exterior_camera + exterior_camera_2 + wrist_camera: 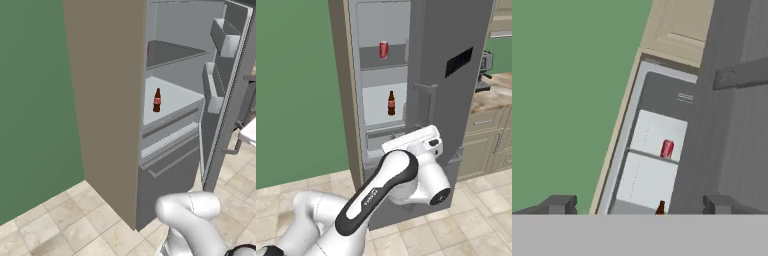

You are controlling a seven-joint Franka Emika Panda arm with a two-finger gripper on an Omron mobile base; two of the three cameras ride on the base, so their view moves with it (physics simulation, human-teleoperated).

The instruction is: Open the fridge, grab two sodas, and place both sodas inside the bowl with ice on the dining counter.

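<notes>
Nearest the base, the white Panda arm (398, 175) stands folded in front of the fridge's lower drawer (167, 167), with its wrist raised toward the open compartment. In the hand view the gripper (639, 204) has its two dark fingertips (559, 203) set wide apart with nothing between them; it holds no object.

The fridge (451, 100) stands against the green wall (296, 90). Its door (227, 90) is swung partly open, and the door's inner bins face the compartment. The right base view shows the door's outer face, with its long handle and dark display panel, covering the right part of the opening.

Inside, the cola bottle (391, 103) stands upright on the compartment floor (172, 100), near the front edge. The red can (384, 49) stands upright on the shelf above, further back. The two are well apart, one per level.

Judged status: the door is open and no soda is grasped yet. The bottle appears to be the easier first target.

Hazards from this position:
- The door leaves a narrow entry. A wide swing of the arm may strike the door edge or its bins.
- The bottle is tall and slender. A glancing finger contact may tip it and let it roll off the edge.
- A reach for the can may hit the shelf edge.

Beyond the fridge, cream cabinets (488, 135) and a rear counter (496, 92) stand to the right.
</notes>
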